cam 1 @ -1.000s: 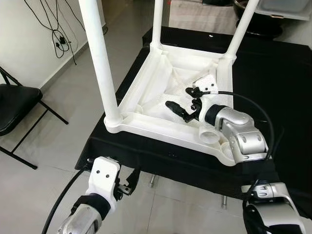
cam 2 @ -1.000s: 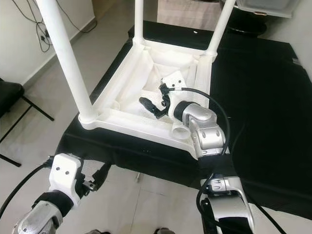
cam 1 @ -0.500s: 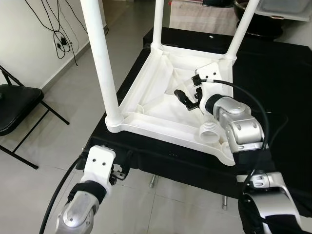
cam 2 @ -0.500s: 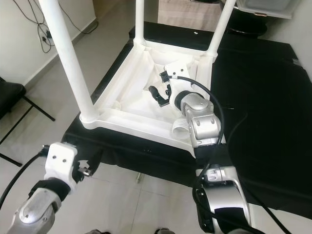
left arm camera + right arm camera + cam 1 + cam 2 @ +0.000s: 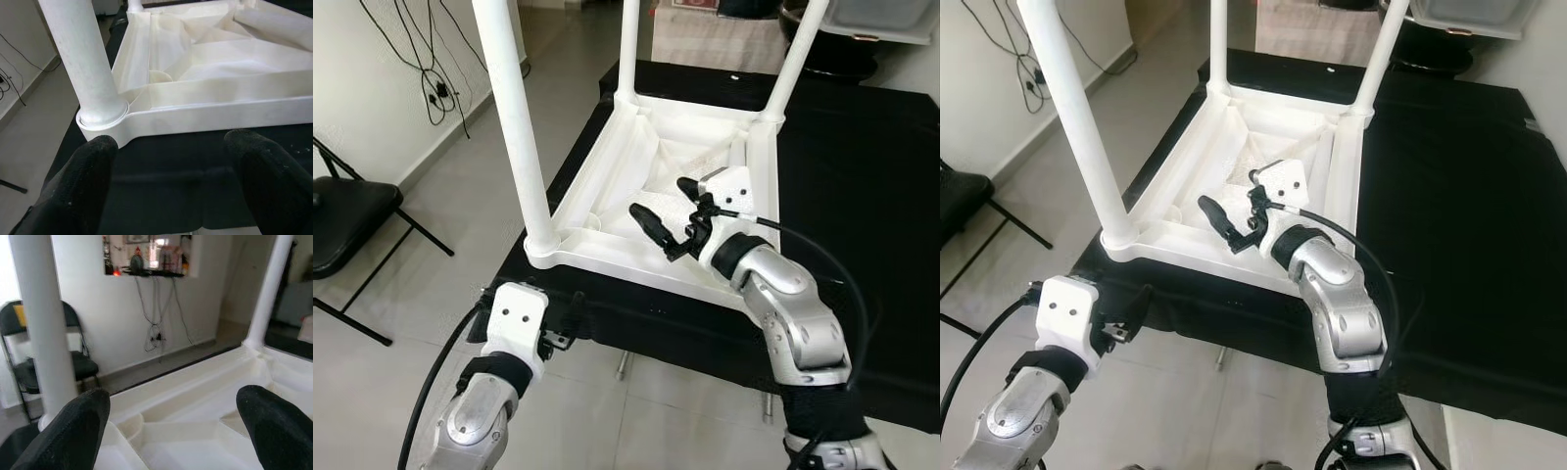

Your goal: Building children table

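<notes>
The white plastic children's table (image 5: pixel 607 186) lies upside down on a black-covered platform. Three white legs stand in its corners: near left (image 5: pixel 514 117), far left (image 5: pixel 628 49) and far right (image 5: pixel 795 59). My right gripper (image 5: pixel 671 211) hovers over the table's ribbed underside, open and holding nothing; its forearm lies across the near right corner and hides it. In the right wrist view its fingers (image 5: pixel 63 431) spread wide towards the near left leg. My left gripper (image 5: pixel 171 186) is open and points at the near left corner from just off the platform's front edge (image 5: pixel 566 328).
A black folding chair (image 5: pixel 342 211) stands on the tiled floor to the left. Cables (image 5: pixel 421 59) hang on the wall behind it. The black platform cover (image 5: pixel 862 166) stretches wide to the right of the table. A dark bowl (image 5: pixel 842 44) sits at the back right.
My right gripper has swung back towards the near left over the underside, and its forearm now covers the near right corner socket. The left gripper has risen slightly towards the platform edge.
</notes>
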Available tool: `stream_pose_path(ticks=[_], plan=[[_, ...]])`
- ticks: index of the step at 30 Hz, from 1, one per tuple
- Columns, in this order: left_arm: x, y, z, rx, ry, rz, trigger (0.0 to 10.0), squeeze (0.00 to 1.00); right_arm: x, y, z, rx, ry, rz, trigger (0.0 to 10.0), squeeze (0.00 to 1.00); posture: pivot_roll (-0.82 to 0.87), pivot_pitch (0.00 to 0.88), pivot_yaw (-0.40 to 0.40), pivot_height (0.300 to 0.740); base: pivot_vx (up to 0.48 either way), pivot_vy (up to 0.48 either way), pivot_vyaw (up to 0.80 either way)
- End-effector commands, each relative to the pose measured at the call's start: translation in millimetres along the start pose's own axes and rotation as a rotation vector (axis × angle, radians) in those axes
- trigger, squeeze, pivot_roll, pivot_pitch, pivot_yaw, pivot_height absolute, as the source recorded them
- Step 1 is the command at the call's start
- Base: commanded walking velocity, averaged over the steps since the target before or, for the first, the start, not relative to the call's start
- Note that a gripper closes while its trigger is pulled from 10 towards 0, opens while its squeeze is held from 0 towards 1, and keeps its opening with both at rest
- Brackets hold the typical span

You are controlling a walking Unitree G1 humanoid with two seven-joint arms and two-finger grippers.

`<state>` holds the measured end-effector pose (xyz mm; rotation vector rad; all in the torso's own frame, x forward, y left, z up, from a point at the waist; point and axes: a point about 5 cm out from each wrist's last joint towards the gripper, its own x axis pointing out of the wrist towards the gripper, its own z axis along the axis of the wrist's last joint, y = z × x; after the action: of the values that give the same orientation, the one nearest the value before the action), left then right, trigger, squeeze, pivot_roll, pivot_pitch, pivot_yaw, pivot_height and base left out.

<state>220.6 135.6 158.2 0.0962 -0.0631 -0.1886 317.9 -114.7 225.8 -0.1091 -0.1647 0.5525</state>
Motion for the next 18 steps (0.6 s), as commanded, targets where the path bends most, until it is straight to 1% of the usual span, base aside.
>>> stream_pose_path(ticks=[1,2,4,5,6,8,9,10,11,12,13,14,15,16,18], plan=[[2.1,2.2,-7,-0.019,0.021,0.01,10.0,0.0,1.5,0.0,-3,-0.044,0.002,-0.025,10.0,0.0,-0.1,0.076,-0.004,0.74,0.0,0.0,0.0],[2.1,2.2,-7,-0.019,0.021,0.01,10.0,0.0,1.5,0.0,-3,-0.044,0.002,-0.025,10.0,0.0,-0.1,0.076,-0.004,0.74,0.0,0.0,0.0],[4.9,4.9,-11,-0.011,0.024,0.029,10.0,0.0,3.0,-4.5,-8,-0.078,0.006,-0.055,10.0,0.0,-0.1,0.062,-0.006,0.74,0.0,0.0,0.0],[4.9,4.9,-11,-0.011,0.024,0.029,10.0,0.0,3.0,-4.5,-8,-0.078,0.006,-0.055,10.0,0.0,-0.1,0.062,-0.006,0.74,0.0,0.0,0.0],[4.2,6.9,-12,0.002,0.023,0.048,10.0,0.0,0.6,-6.1,-14,-0.07,0.02,-0.075,10.0,0.0,-0.09,0.057,-0.005,0.74,0.0,0.0,0.0],[4.2,6.9,-12,0.002,0.023,0.048,10.0,0.0,0.6,-6.1,-14,-0.07,0.02,-0.075,10.0,0.0,-0.09,0.057,-0.005,0.74,0.0,0.0,0.0],[-1.0,9.0,-14,0.027,0.034,0.078,10.0,0.0,-11.9,1.5,-26,0.026,0.028,-0.059,10.0,0.0,-0.09,0.054,-0.001,0.74,0.0,0.0,0.0],[-1.0,9.0,-14,0.027,0.034,0.078,10.0,0.0,-11.9,1.5,-26,0.026,0.028,-0.059,10.0,0.0,-0.09,0.054,-0.001,0.74,0.0,0.0,0.0],[-6.8,9.0,-17,0.027,0.051,0.091,10.0,0.0,-23.0,11.9,-33,0.109,0.025,-0.012,10.0,0.0,-0.09,0.056,0.004,0.74,0.0,0.0,0.0],[-6.8,9.0,-17,0.027,0.051,0.091,10.0,0.0,-23.0,11.9,-33,0.109,0.025,-0.012,10.0,0.0,-0.09,0.056,0.004,0.74,0.0,0.0,0.0],[-13.3,7.3,-20,0.018,0.074,0.092,10.0,0.0,-35.4,23.1,-35,0.176,0.014,0.043,10.0,0.0,-0.09,0.057,0.004,0.74,0.0,0.0,0.0],[-17.3,6.1,-22,0.009,0.089,0.091,10.0,0.0,-43.0,30.2,-36,0.214,0.007,0.078,10.0,0.0,-0.09,0.058,0.005,0.74,0.0,0.0,0.0],[-17.3,6.1,-22,0.009,0.089,0.091,10.0,0.0,-43.0,30.2,-36,0.214,0.007,0.078,10.0,0.0,-0.09,0.058,0.005,0.74,0.0,0.0,0.0],[-21.1,3.1,-24,0.005,0.098,0.09,10.0,0.0,-51.6,36.1,-37,0.242,0.003,0.108,10.0,0.0,-0.09,0.055,0.008,0.74,0.0,0.0,0.0],[-21.7,1.8,-26,0.0,0.102,0.105,10.0,0.0,-57.1,40.2,-39,0.263,-0.001,0.131,10.0,0.0,-0.09,0.044,0.017,0.74,0.0,0.0,0.0]])
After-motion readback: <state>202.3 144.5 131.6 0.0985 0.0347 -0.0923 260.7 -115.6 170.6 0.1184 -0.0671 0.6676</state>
